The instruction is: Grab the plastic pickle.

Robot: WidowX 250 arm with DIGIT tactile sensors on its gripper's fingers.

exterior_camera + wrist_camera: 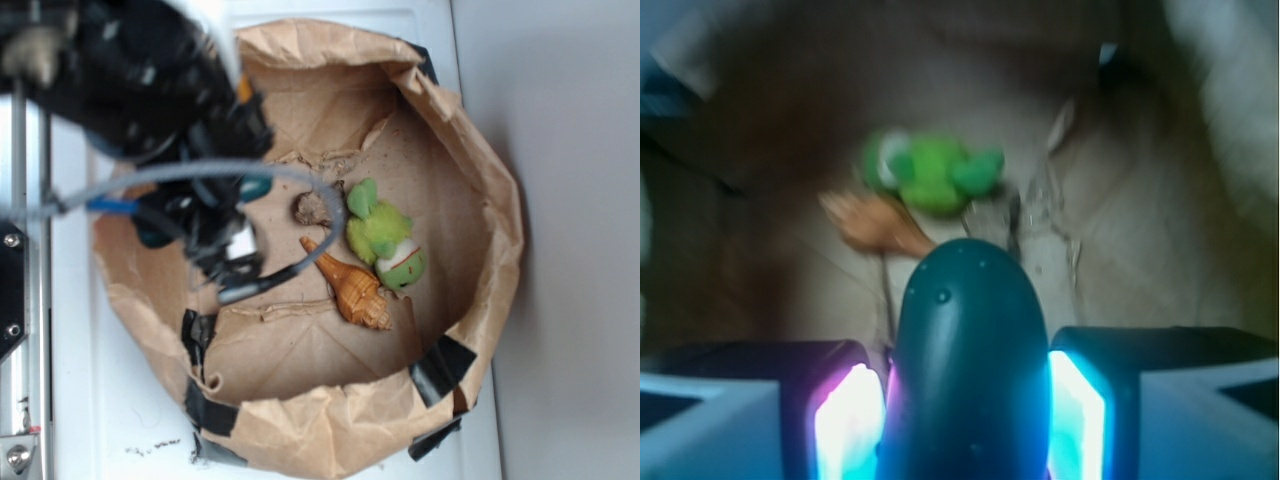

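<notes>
The plastic pickle (970,340) is a glossy dark green oblong with small bumps, filling the bottom centre of the wrist view. It sits between the two lit pads (850,420) of my gripper (965,350), which is shut on its sides. In the exterior view the gripper (205,213) hangs over the left part of the paper bag, and a teal-green end of the pickle (256,187) pokes out beside it. The arm and its cables hide most of the pickle there.
A brown paper bag (480,190) with rolled-down walls encloses everything. On its floor lie an orange shell (352,288), a fuzzy lime-green plush toy (385,242) and a small brownish lump (313,208). Black tape (440,368) patches the bag's rim.
</notes>
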